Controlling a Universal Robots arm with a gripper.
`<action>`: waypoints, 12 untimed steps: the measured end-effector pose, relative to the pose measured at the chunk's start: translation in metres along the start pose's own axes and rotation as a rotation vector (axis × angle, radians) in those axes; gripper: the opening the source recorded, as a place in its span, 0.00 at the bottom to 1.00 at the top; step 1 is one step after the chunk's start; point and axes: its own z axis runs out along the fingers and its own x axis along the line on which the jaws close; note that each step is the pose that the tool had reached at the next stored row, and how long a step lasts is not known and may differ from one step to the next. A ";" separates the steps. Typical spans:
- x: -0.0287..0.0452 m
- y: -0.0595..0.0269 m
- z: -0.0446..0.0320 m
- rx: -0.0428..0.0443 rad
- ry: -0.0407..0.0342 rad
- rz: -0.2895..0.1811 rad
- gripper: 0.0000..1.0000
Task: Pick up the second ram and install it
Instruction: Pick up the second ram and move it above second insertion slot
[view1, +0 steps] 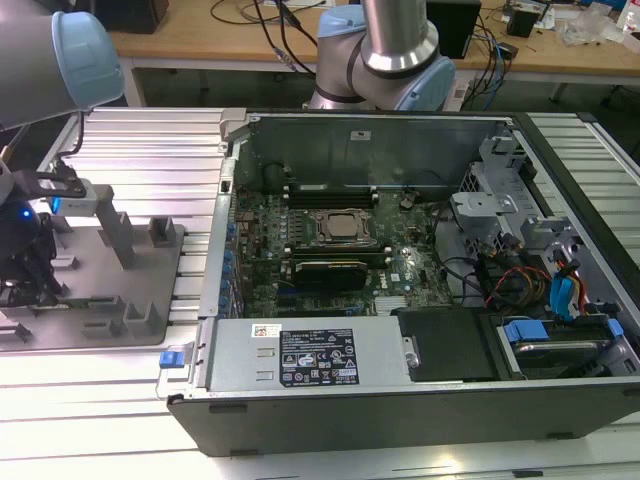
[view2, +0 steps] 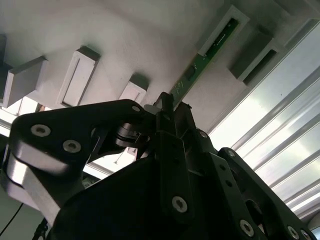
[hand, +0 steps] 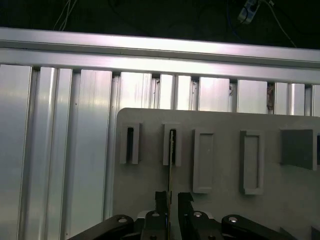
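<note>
Exterior view, arm: We see the grey and blue robot arm (view1: 40, 60) reaching down on the exterior view's left, over a grey plate (view1: 60, 338).
Claw: In the first wrist view the black claw (hand: 170, 196) sits low over the plate. It is open just a little, with one tip on each side of the second ram (hand: 170, 167). We see a small gap on each side, so it is not squeezing yet.
Second ram: It is a thin green strip standing on its long edge on the grey plate. In the first wrist view we look along its thin top edge. In the second wrist view we see its green side running away from the claw.
Slot block: The far end of the second ram sits in a small grey slot block (hand: 177, 145) on the plate. Another slot block (hand: 124, 145) stands just beside it.
Flat blocks: More grey blocks (hand: 203, 160) stand in a row on the same plate.
Table: The plate lies on a shiny metal table (view1: 130, 160) with long ribs.
Computer case: An open computer case (view1: 350, 150) lies on the table, to the exterior view's right of the plate. It has a green board (view1: 260, 235) inside and is well apart from the claw.
</note>
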 end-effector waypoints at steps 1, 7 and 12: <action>-0.0004 0.0010 0.0016 0.0000 0.0001 0.000 0.21; -0.0006 0.0032 0.0066 -0.0002 0.0001 -0.001 0.21; -0.0007 0.0032 0.0078 -0.0001 0.0001 -0.001 0.21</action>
